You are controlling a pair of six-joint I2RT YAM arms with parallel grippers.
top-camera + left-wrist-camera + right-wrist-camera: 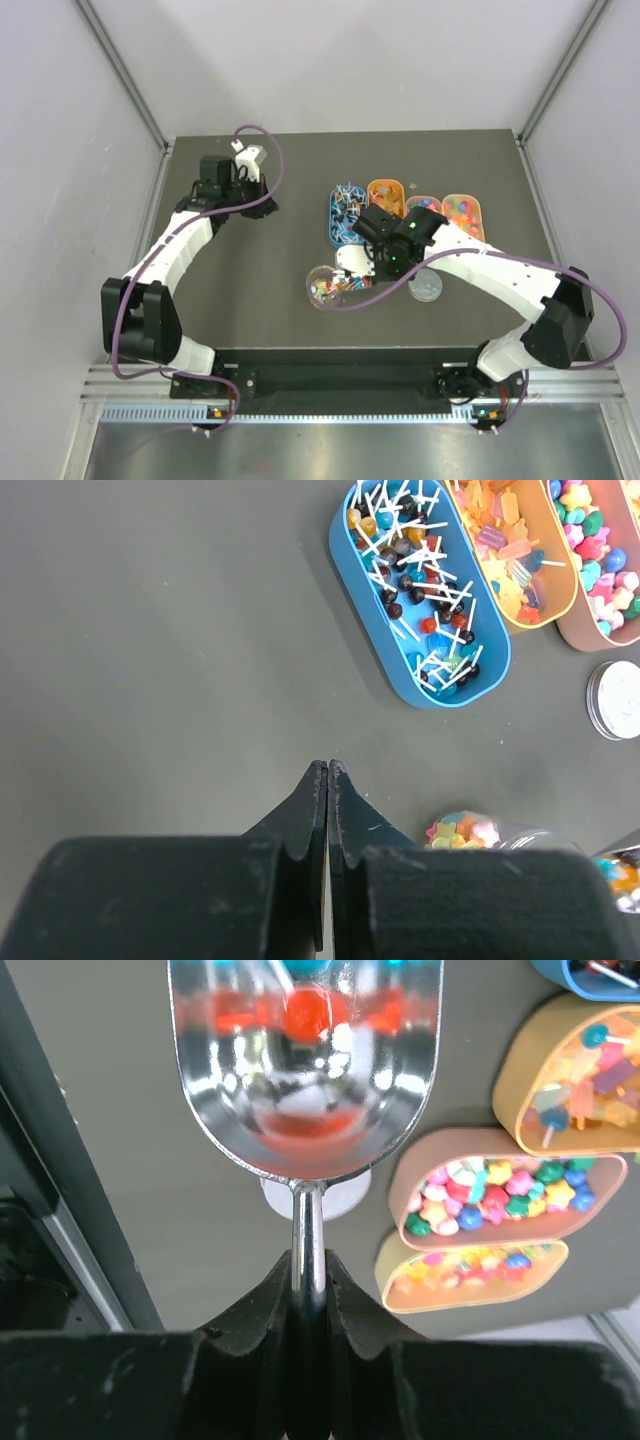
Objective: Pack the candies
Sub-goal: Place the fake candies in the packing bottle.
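My right gripper (308, 1260) is shut on the thin handle of a shiny metal scoop (305, 1090). A red round candy (305, 1012) lies in the scoop's bowl. From above, the scoop (352, 262) hangs just right of the clear jar (322, 288), which holds mixed candies (460, 830). More candies fill four oval trays: blue with lollipops (450, 698), orange (545, 620), pink (405, 1205) and tan (400, 1285). My left gripper (328, 767) is shut and empty, over bare table left of the trays.
The jar's round lid (425, 287) lies on the table right of the jar, under the scoop in the right wrist view. The trays stand in a row at the back right. Grey walls and metal posts ring the dark table.
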